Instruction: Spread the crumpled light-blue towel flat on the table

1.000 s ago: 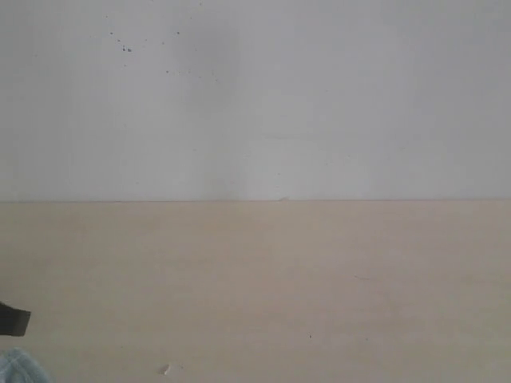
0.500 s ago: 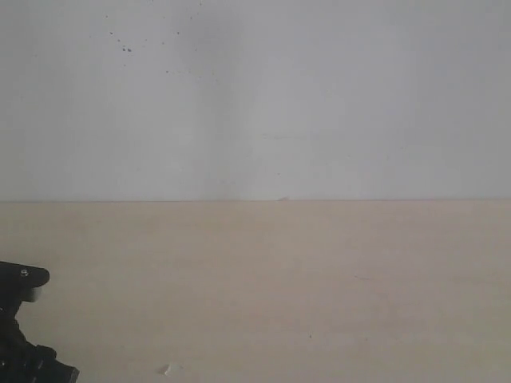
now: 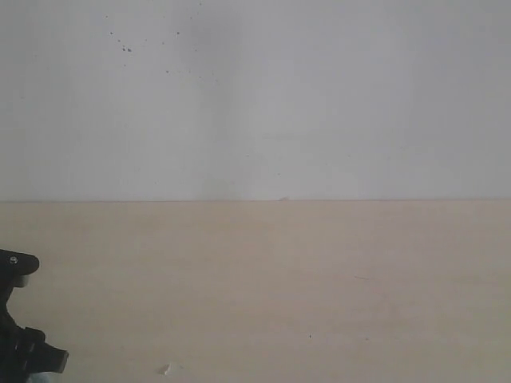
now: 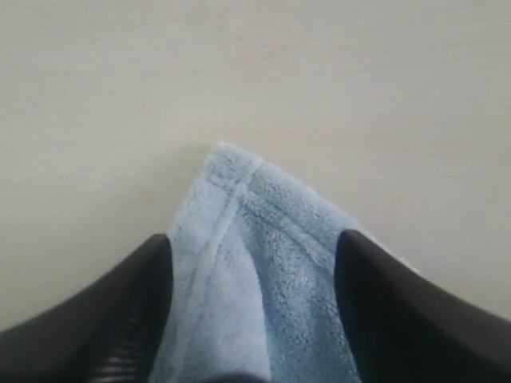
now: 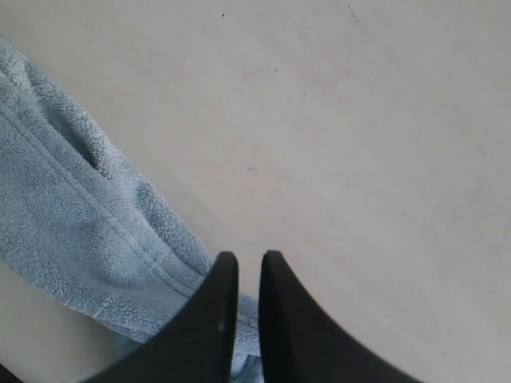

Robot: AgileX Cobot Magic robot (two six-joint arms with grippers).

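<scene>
The light-blue fluffy towel (image 4: pixel 271 271) shows a hemmed corner lying on the beige table (image 4: pixel 239 72). It points out between the fingers of my left gripper (image 4: pixel 251 239), which stand wide apart and open on either side of it. In the right wrist view a crumpled band of the towel (image 5: pixel 72 231) runs across the table (image 5: pixel 359 144) and in under my right gripper (image 5: pixel 247 257). Those fingers are nearly together, with towel cloth in the narrow gap. In the exterior view only a small bit of the towel shows, under the left arm's black body (image 3: pixel 14 351), at the lower left corner.
A white wall (image 3: pixel 255 96) rises behind the table (image 3: pixel 279 287), meeting it at a straight back edge. A small white speck (image 3: pixel 165 369) lies near the front left. The right arm is outside the exterior view.
The left arm has come up into the lower left corner of the exterior view, covering most of the bit of towel seen there one second ago. Since half a second ago it has risen slightly.
</scene>
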